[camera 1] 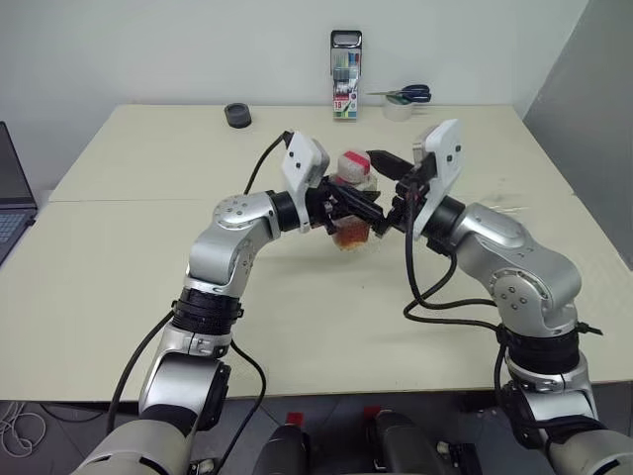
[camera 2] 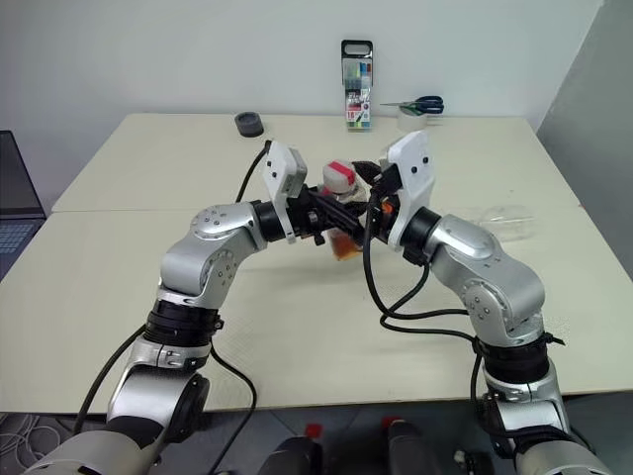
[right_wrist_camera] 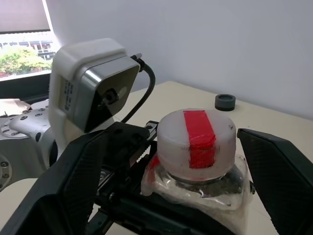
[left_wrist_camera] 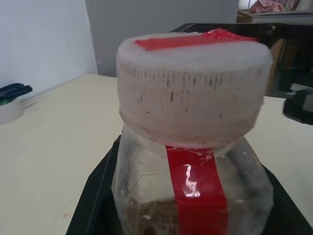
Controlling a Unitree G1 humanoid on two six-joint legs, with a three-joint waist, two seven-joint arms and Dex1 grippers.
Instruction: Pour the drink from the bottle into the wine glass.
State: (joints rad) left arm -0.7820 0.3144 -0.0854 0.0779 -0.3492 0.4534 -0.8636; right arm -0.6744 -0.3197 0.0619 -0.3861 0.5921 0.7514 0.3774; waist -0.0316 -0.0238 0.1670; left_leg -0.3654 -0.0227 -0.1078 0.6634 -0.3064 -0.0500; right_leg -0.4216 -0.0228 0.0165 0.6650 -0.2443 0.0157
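The left gripper (camera 1: 358, 210) is closed tight on the bottle (camera 1: 354, 198) and holds it up in the air, above the middle of the table (camera 1: 148, 257). The bottle stands upright. Its white cap (right_wrist_camera: 196, 139) has a red strip across the top, and the cap is on. Another red strip runs down the clear side of the bottle. The drink (camera 1: 351, 235) is reddish-brown and sits low in the bottle. The right gripper (right_wrist_camera: 195, 147) is spread wide. One black finger (right_wrist_camera: 281, 171) is on one side of the cap and the other finger is on the far side, and neither one touches the cap. The two grippers face each other with the bottle between them. The wine glass (camera 2: 506, 220) lies on its side near the right edge of the table, well apart from the bottle. A tall pack of markers (camera 1: 345, 75) stands at the far edge of the table. A pair of scissors (camera 1: 407, 95) rests on a roll of tape (camera 1: 399, 110) just beside the pack. A small dark round thing (camera 1: 237, 115) sits near the far edge too, more to the left. A laptop (camera 1: 12, 198) shows at the left, beyond the table's left edge.
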